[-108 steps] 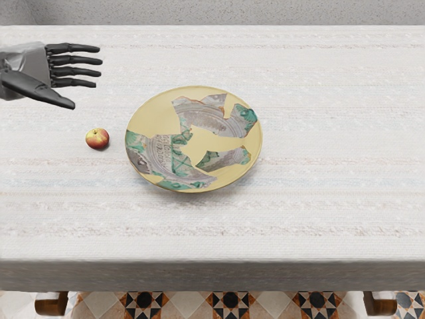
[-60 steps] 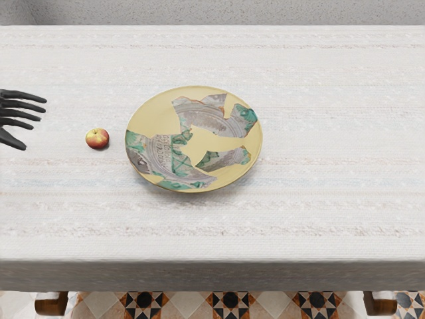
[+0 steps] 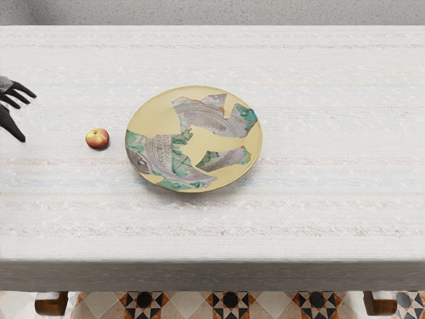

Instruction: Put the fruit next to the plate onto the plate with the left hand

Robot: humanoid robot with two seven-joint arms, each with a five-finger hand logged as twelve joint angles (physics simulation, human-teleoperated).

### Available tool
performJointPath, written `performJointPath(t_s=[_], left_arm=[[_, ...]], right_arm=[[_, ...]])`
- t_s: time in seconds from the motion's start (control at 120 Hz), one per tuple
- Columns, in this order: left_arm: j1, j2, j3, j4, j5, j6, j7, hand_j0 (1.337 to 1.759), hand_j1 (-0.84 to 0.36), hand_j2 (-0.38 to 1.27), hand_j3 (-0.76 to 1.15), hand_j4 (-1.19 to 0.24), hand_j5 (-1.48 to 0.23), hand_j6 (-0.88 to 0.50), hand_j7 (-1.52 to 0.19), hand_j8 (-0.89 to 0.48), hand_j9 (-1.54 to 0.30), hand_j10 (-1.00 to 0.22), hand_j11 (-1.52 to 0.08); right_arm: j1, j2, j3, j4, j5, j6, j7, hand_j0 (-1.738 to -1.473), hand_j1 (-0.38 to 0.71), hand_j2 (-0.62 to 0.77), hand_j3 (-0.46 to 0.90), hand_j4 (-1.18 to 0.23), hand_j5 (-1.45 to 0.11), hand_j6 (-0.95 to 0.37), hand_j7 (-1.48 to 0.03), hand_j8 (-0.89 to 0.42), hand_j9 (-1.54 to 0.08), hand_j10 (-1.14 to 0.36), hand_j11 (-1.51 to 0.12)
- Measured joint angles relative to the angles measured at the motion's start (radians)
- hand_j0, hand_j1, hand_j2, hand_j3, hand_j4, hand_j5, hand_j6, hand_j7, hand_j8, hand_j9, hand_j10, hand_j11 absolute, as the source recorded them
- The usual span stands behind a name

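A small red and yellow fruit lies on the tablecloth just left of the plate, a short gap apart from its rim. The plate is yellow with grey and green patches and holds nothing. Only the black fingertips of my left hand show at the picture's left edge, spread and holding nothing, well to the left of the fruit and slightly farther back. The right hand is out of view.
The white striped tablecloth covers the whole table. Its front edge runs along the bottom, with patterned floor tiles and wooden chair parts showing below.
My left hand has drawn back to the left, from over the table beside the fruit to the picture's edge, where only fingertips remain. Fruit and plate have not moved.
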Motion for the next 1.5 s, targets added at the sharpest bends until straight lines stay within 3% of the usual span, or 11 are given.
performJointPath(t_s=[0.092,0.175,0.317,0.4,0.658,0.942,1.108,1.5], left_arm=[[-0.065,-0.103,0.034,0.017,0.001,0.034,0.001,1.658,0.05,0.05,0.00,-0.25,-0.33,-0.25,-0.32,-0.25,-0.32,-0.25,-0.32],[-0.069,-0.171,0.061,0.038,0.000,0.048,0.001,1.658,0.05,0.05,0.00,-0.25,-0.32,-0.25,-0.32,-0.25,-0.32,-0.25,-0.32],[0.042,-0.310,0.074,0.122,-0.001,0.142,0.001,1.658,0.05,0.05,0.00,-0.25,-0.33,-0.25,-0.33,-0.25,-0.33,-0.25,-0.33],[0.045,-0.377,0.071,0.137,-0.030,0.204,0.001,1.658,0.05,0.05,0.00,-0.26,-0.33,-0.26,-0.33,-0.26,-0.33,-0.25,-0.33],[0.048,-0.410,0.040,0.056,-0.108,0.251,0.001,1.658,0.04,0.05,0.00,-0.26,-0.33,-0.26,-0.33,-0.26,-0.33,-0.26,-0.33],[0.157,-0.384,0.034,0.085,-0.121,0.298,0.002,1.658,0.03,0.05,0.00,-0.27,-0.35,-0.27,-0.35,-0.27,-0.35,-0.27,-0.35],[0.159,-0.389,0.029,0.092,-0.117,0.353,0.002,1.658,-0.04,0.07,0.00,-0.33,-0.42,-0.33,-0.42,-0.33,-0.42,-0.33,-0.42],[0.167,-0.397,-0.037,0.030,-0.116,0.361,0.002,1.658,-0.14,0.08,0.00,-0.40,-0.52,-0.40,-0.52,-0.40,-0.52,-0.40,-0.52]], right_arm=[[0.000,0.000,0.000,0.000,0.000,0.000,0.000,-1.658,-0.31,-0.01,0.00,-0.04,-0.05,-0.04,-0.05,-0.04,-0.05,-0.04,-0.05],[0.000,0.000,0.000,0.000,0.000,0.000,0.000,-1.658,-0.31,-0.01,0.00,-0.04,-0.05,-0.04,-0.05,-0.04,-0.05,-0.04,-0.05],[0.000,0.000,0.000,0.000,0.000,0.000,0.000,-1.658,-0.31,-0.01,0.00,-0.04,-0.05,-0.04,-0.05,-0.04,-0.05,-0.04,-0.05],[0.000,0.000,0.000,0.000,0.000,0.000,0.000,-1.658,-0.31,-0.01,0.00,-0.04,-0.05,-0.04,-0.05,-0.04,-0.05,-0.04,-0.05],[0.000,0.000,0.000,0.000,0.000,0.000,0.000,-1.658,-0.31,-0.01,0.00,-0.04,-0.05,-0.04,-0.05,-0.04,-0.05,-0.04,-0.05],[0.000,0.000,0.000,0.000,0.000,0.000,0.000,-1.658,-0.31,-0.01,0.00,-0.04,-0.05,-0.04,-0.05,-0.04,-0.05,-0.04,-0.05],[0.000,0.000,0.000,0.000,0.000,0.000,0.000,-1.658,-0.31,-0.01,0.00,-0.04,-0.05,-0.04,-0.05,-0.04,-0.05,-0.04,-0.05],[0.000,0.000,0.000,0.000,0.000,0.000,0.000,-1.658,-0.31,-0.01,0.00,-0.04,-0.05,-0.04,-0.05,-0.04,-0.05,-0.04,-0.05]])
